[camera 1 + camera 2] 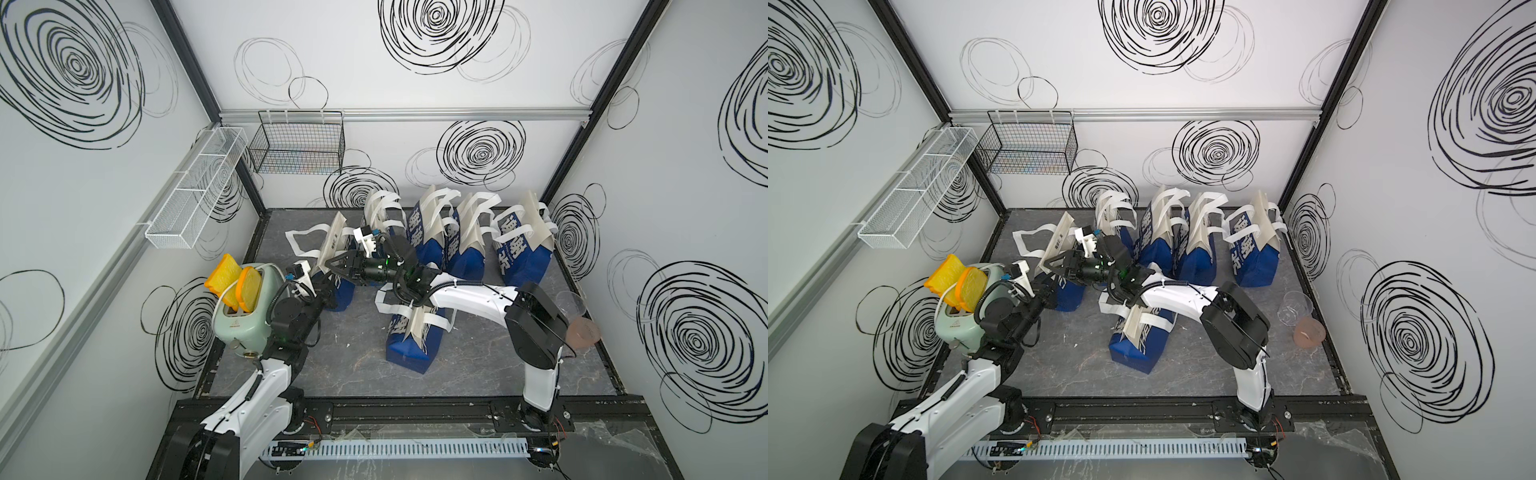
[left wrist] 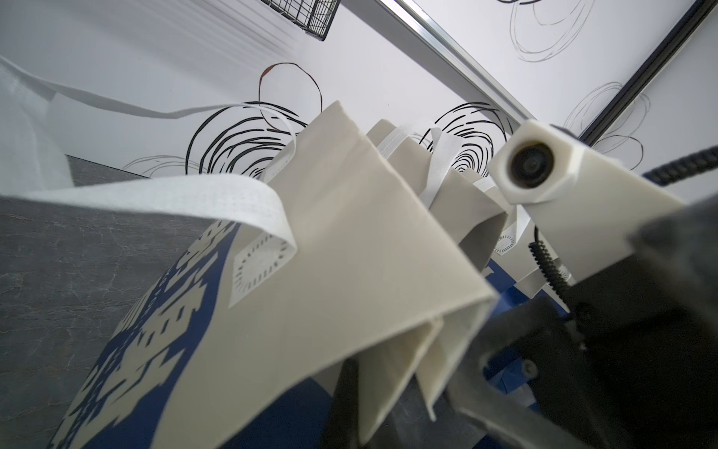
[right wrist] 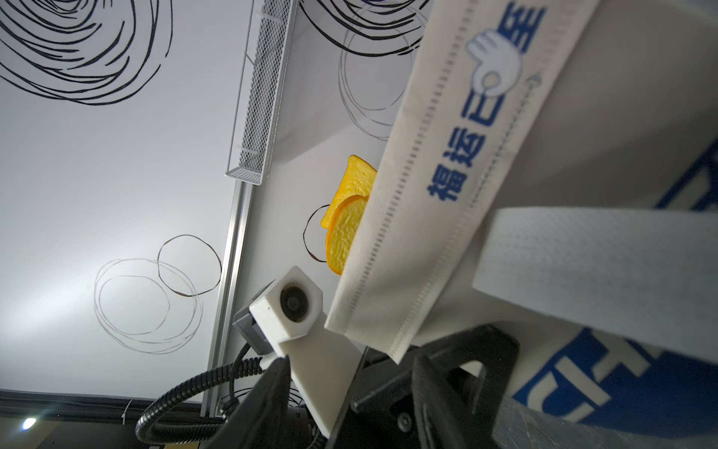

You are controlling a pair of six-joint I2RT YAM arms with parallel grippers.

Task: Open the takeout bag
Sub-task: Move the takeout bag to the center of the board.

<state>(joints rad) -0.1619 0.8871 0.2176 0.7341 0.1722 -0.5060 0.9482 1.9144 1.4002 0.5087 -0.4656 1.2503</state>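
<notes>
The takeout bag point(image 1: 341, 296) point(image 1: 1070, 298) stands at the table's back left, blue below and cream on top, with white handles point(image 1: 301, 243). My left gripper point(image 1: 326, 287) point(image 1: 1054, 287) is shut on the bag's near side fold; in the left wrist view its jaws point(image 2: 373, 408) pinch the cream gusset point(image 2: 388, 369). My right gripper point(image 1: 332, 266) point(image 1: 1051, 262) reaches in from the right at the bag's top. It stands open in the right wrist view point(image 3: 349, 388), and the corner of the printed seal strip point(image 3: 427, 194) hangs just above the gap between its fingers.
A mint toaster point(image 1: 239, 324) holding yellow toast stands left of my left arm. Several more blue bags point(image 1: 428, 245) line the back wall, and one stands upright mid-table point(image 1: 409, 338). A clear cup point(image 1: 573, 305) and a pink cup point(image 1: 585, 332) sit at the right edge.
</notes>
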